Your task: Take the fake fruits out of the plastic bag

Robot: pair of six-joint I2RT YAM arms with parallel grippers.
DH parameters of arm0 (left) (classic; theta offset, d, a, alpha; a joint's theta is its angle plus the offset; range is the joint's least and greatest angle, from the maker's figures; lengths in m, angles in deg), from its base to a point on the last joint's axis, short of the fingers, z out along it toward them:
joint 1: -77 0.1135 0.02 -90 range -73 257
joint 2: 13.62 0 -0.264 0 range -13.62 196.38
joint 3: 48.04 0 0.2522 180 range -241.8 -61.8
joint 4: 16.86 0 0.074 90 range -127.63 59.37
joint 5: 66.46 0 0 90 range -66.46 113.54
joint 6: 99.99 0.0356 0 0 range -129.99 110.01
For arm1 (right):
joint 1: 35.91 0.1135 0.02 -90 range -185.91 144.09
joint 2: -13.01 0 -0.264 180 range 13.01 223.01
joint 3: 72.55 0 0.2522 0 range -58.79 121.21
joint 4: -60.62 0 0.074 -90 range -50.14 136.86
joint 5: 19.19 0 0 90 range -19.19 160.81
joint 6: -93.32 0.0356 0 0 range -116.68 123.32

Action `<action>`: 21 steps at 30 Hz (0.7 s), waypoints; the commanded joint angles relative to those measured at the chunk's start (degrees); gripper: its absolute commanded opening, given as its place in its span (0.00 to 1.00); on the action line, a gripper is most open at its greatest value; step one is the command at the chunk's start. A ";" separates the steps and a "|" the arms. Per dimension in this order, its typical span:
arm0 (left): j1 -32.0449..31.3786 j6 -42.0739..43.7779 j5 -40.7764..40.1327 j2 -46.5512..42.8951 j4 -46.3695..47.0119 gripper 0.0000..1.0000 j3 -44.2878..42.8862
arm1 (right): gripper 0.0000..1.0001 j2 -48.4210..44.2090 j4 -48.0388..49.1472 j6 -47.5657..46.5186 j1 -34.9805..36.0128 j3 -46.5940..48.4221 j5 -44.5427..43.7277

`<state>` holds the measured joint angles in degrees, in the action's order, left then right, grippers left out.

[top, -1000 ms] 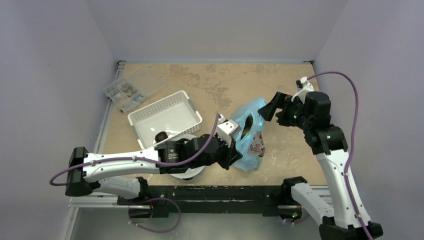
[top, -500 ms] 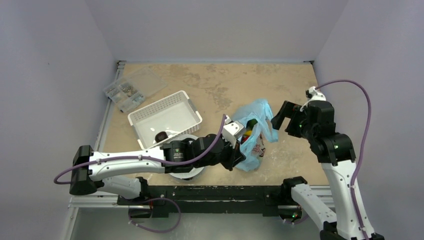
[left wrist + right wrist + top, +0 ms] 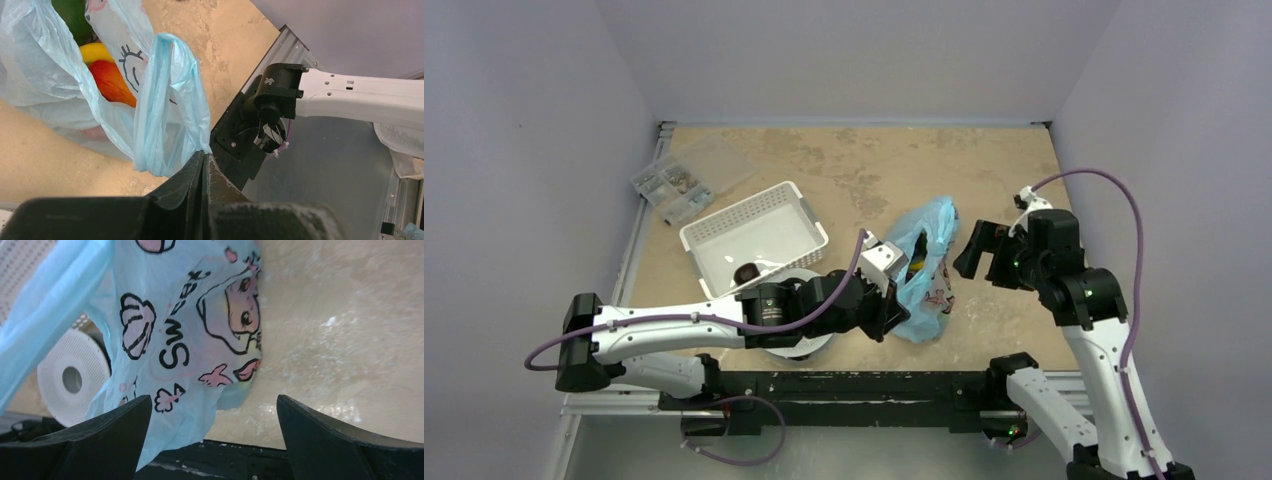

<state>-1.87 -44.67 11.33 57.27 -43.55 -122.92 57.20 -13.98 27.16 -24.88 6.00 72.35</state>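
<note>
L gripper (image 3: 202, 159): jaws shut tight, pinching a loop handle of the plastic bag (image 3: 170, 100); same grip & spot as 1 s ago. R gripper (image 3: 212, 405): jaws wide, holding nothing, just right of the bag. 1 s ago it sat further toward the far edge by the bag's far end. 0.5 s ago the bag stretched toward it; now the bag is narrower again & the gripper is nearer the front edge.

Bag lies on the table (image 3: 874, 160) toward the front edge, right of the white basket (image 3: 764, 225). In the bag are fake fruits (image 3: 105, 65): green piece (image 3: 75, 17), yellow piece (image 3: 97, 50), orange-red mango (image 3: 114, 84). Basket holds one dark fruit (image 3: 746, 272) by its near wall. Clear compartment box (image 3: 689, 180) w/ small parts sits at the far-left corner. White perforated disc (image 3: 72, 375) is at the front edge, under the L arm.
</note>
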 commanded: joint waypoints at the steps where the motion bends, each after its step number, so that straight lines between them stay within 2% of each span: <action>1: -0.32 1.66 2.10 -0.04 3.03 0.00 -0.84 | 0.98 -1.77 5.50 -0.74 0.48 -2.60 15.66; 10: -0.48 2.18 7.53 3.84 2.22 0.00 -4.42 | 0.96 1.16 16.21 3.12 1.27 -9.15 22.02; 15: -0.91 2.40 10.10 7.22 1.88 0.00 -6.97 | 0.91 1.75 18.00 3.97 3.68 -11.64 20.06; 16: -1.00 2.48 10.81 7.98 1.81 0.00 -7.52 | 0.88 1.70 18.47 3.90 4.08 -12.56 20.08; 17: -1.08 2.61 11.46 8.66 1.31 0.00 -8.24 | 0.79 1.69 18.52 3.81 4.26 -13.27 19.73; 19: -1.36 2.73 11.94 9.56 -0.03 0.00 -9.25 | 0.53 1.35 17.41 3.64 4.77 -14.92 16.99; 20: -1.56 2.65 11.94 9.50 -0.41 0.00 -9.04 | 0.45 1.19 16.79 3.32 4.87 -15.66 16.11; 21: -1.77 2.36 11.94 9.09 -0.54 0.14 -8.25 | 0.37 1.13 16.47 2.80 4.93 -16.22 15.66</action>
<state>-2.62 -43.27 20.73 66.58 -43.55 -129.33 59.32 1.69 30.61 -20.51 -7.94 90.82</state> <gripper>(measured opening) 0.003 0.495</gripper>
